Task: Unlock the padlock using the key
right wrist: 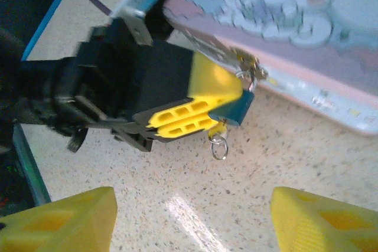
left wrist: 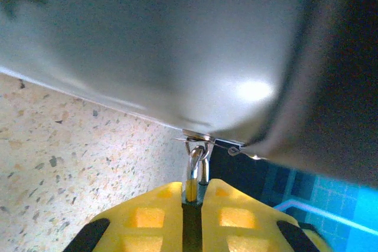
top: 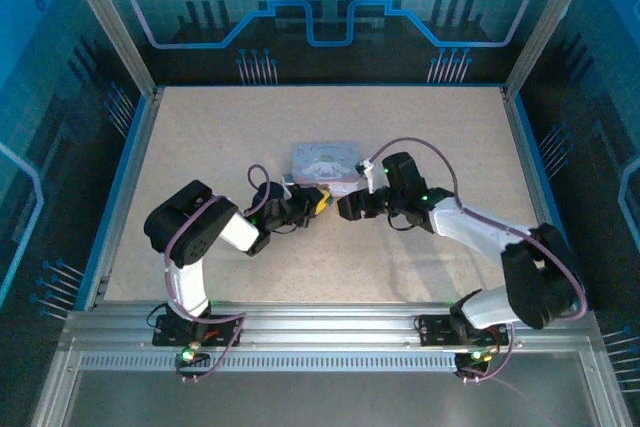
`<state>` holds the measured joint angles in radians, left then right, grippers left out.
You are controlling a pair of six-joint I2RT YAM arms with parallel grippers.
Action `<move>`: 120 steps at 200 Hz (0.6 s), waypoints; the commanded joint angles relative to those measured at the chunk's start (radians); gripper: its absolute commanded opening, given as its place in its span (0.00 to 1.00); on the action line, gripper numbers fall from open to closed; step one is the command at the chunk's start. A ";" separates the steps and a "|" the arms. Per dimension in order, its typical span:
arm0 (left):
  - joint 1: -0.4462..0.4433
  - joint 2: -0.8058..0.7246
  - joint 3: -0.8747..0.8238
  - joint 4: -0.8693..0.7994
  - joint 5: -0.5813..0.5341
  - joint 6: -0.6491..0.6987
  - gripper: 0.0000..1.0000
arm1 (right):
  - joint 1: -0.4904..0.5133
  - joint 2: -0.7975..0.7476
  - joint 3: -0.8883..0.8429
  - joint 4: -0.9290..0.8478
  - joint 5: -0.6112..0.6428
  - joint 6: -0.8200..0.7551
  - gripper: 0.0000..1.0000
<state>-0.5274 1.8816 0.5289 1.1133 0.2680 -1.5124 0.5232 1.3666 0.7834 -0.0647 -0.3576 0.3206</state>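
Two sets of fingers meet at the near edge of the tin box [top: 325, 159], which lies on the bench [top: 200, 137]. The left gripper [left wrist: 192, 199] is clenched on the padlock [left wrist: 197, 168]. The lock's thin shackle hangs through the hasp on the tin box's front edge, and its body is buried between the yellow pads. Just below that hasp, under the left fingers, a small stub with a ring dangling from it pokes out. It is most likely the key [right wrist: 218, 138] seated in the lock, though it is too small to be sure. The right gripper [right wrist: 192, 219] is released, its fingers spread wide, apart from the key and pointed toward the tin box's front. The step in hand looks like taking the key to turn it. To do it well, the right fingers should come in level with the stub and close on its flat head rather than the loose ring. They should then twist about the key's own axis without pushing the tin box. The left grip should be firm so the lock cannot swing on the hasp, since a slack hold would let lock and key rotate together.
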 commanded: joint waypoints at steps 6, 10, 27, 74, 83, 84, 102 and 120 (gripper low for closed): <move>0.004 -0.049 0.020 -0.011 -0.001 0.020 0.03 | 0.019 -0.114 0.041 -0.147 0.114 -0.205 0.76; 0.004 -0.052 0.022 -0.019 -0.001 0.022 0.03 | 0.023 -0.130 0.041 -0.150 0.127 -0.221 0.77; 0.003 -0.066 0.026 -0.044 0.000 0.026 0.03 | 0.038 -0.193 0.035 -0.155 0.185 -0.287 0.83; 0.003 -0.077 0.025 -0.047 0.000 0.024 0.03 | 0.097 -0.341 -0.049 -0.050 0.248 -0.520 0.86; 0.004 -0.077 0.024 -0.045 0.000 0.023 0.02 | 0.119 -0.373 -0.076 -0.017 0.230 -0.591 0.87; 0.003 -0.077 0.024 -0.045 0.000 0.023 0.02 | 0.122 -0.376 -0.079 -0.013 0.229 -0.599 0.87; 0.003 -0.079 0.023 -0.040 -0.001 0.020 0.02 | 0.167 -0.433 -0.139 0.060 0.219 -0.734 0.88; 0.003 -0.078 0.021 -0.038 0.000 0.020 0.02 | 0.191 -0.454 -0.155 0.065 0.258 -0.807 0.88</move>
<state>-0.5274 1.8389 0.5297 1.0496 0.2680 -1.5120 0.6800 0.9455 0.6567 -0.0681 -0.1375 -0.2874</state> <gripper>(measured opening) 0.115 0.881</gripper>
